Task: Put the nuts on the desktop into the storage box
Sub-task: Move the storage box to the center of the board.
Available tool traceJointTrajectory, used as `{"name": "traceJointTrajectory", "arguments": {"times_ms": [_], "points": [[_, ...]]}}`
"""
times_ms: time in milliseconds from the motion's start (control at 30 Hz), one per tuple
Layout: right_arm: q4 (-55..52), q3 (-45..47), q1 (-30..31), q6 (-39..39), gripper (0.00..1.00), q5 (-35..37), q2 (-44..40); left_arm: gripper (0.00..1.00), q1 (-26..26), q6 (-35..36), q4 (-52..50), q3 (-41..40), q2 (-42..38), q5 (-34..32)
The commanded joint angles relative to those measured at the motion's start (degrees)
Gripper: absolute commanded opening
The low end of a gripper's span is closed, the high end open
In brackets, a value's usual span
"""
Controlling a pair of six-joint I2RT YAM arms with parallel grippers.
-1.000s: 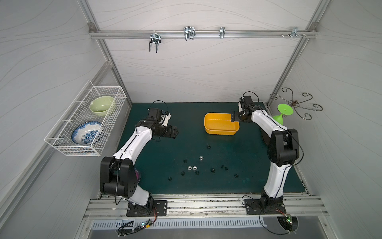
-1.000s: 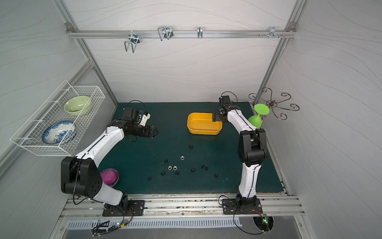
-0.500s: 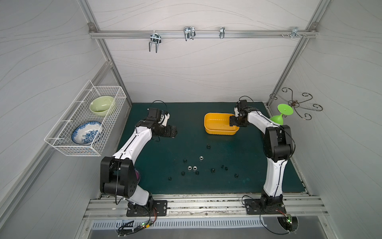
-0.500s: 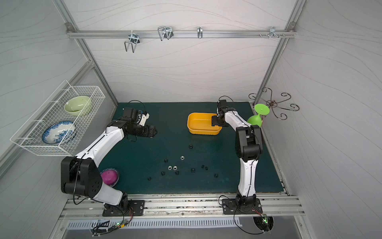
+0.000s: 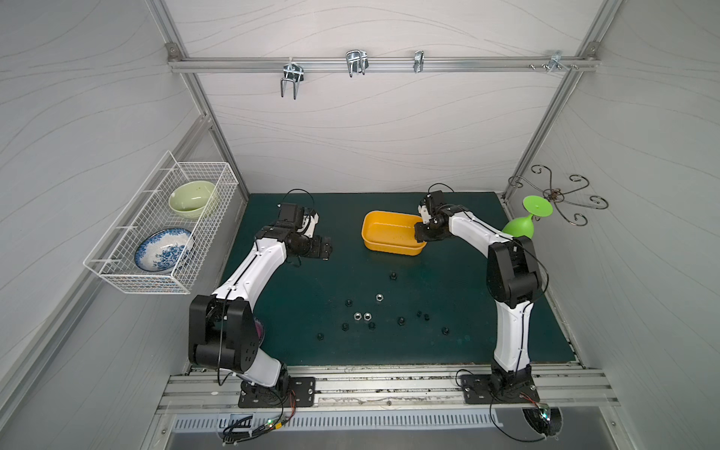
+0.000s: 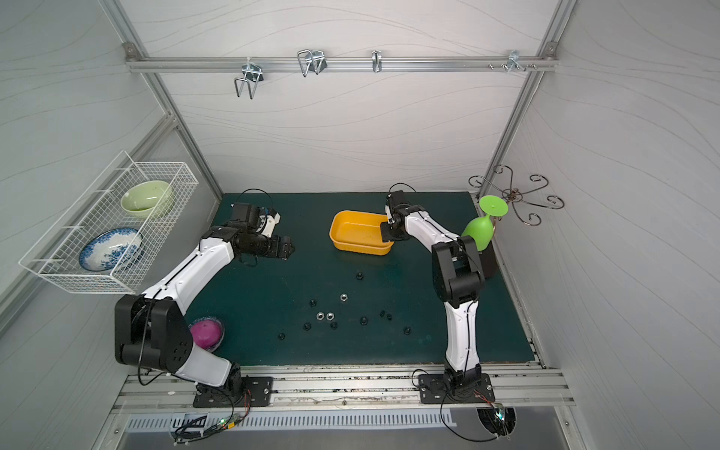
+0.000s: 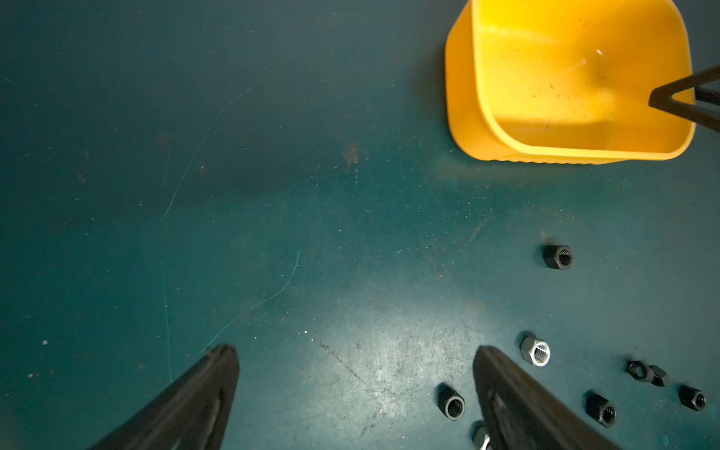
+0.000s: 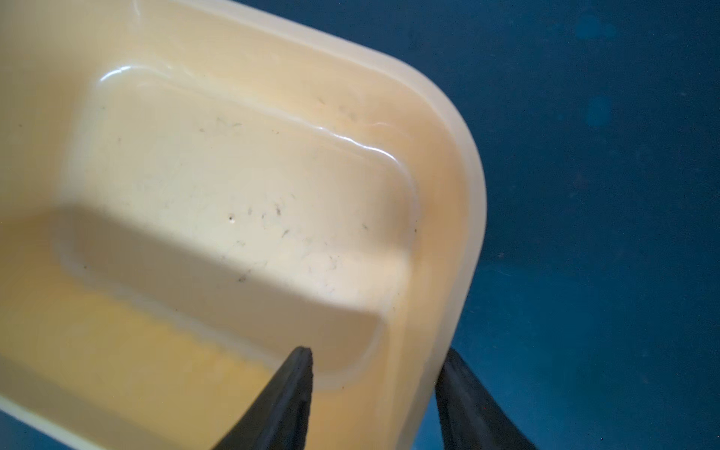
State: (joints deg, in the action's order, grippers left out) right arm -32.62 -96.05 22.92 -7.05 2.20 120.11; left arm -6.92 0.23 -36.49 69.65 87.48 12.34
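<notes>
Right wrist view: right hand (image 8: 377,352) straddles storage box (image 8: 233,175) rim, unclamped; left wrist view: left hand (image 7: 352,348) spread above desktop (image 7: 233,156).

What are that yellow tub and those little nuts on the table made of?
The yellow tub looks like moulded plastic: glossy, rounded corners, fine scuffs inside. The black nuts are probably metal with a dull dark coating. The silver nuts look like bare shiny steel, threads glinting.

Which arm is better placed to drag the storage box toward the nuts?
Right. The right tool straddles the storage box wall, one finger each side; the left tool hangs open over the desktop, apart from it.
</notes>
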Motion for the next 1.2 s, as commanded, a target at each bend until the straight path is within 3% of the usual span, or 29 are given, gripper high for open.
{"name": "traceJointTrajectory", "arguments": {"times_ms": [0,667,1167], "points": [[0.95,-2.58,1.78,0.71,0.49,-1.14,2.17,0.99,-0.04,0.23,1.73,0.36,0.05,-1.16],[-0.29,-5.57,8.49,1.26,0.24,-1.17,4.62,0.99,-0.08,0.5,1.57,0.48,-0.16,-3.38],[0.66,-3.63,12.34,0.09,0.22,-1.17,2.4,0.99,-0.11,-1.16,0.67,1.59,2.79,-1.69]]}}
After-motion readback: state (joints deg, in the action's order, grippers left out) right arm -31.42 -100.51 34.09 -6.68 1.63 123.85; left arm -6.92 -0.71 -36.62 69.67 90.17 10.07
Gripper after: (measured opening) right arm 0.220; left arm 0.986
